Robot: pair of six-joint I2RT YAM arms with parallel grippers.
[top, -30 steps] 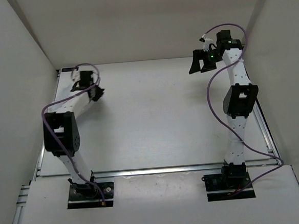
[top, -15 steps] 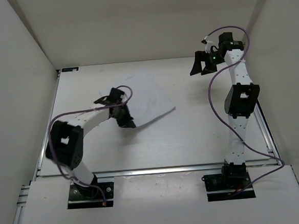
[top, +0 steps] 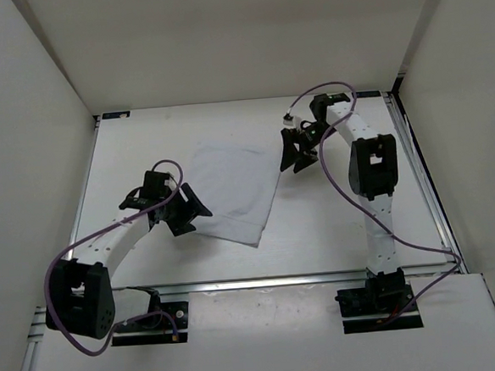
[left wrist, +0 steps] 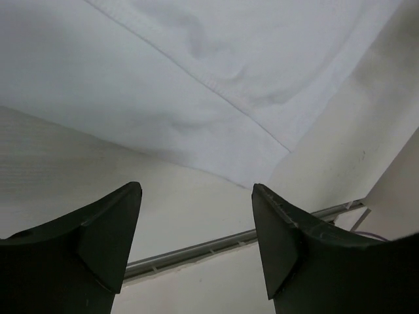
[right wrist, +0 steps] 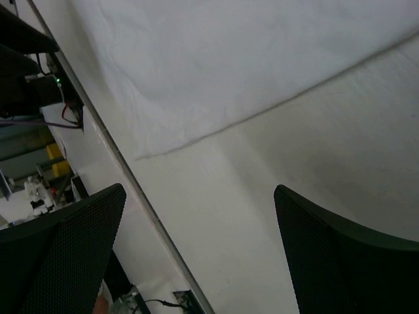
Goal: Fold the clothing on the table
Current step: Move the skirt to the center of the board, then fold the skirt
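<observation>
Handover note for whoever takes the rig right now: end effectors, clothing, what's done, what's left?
Left end effector: open, empty, at the clothing's near-left edge.
Right end effector: open, empty, by its far-right corner.
Clothing: lying flat in the middle of the table.
Done: laid out; folded over once.
Left: grasp an edge and fold it over again.

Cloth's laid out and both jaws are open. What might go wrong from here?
1. The clothing is white on the white table, so its edges are faint; a pinch may miss the hem.
2. The left jaws stand open just short of the cloth's near-left edge; pushing in low may bunch the cloth instead of gripping it.
</observation>
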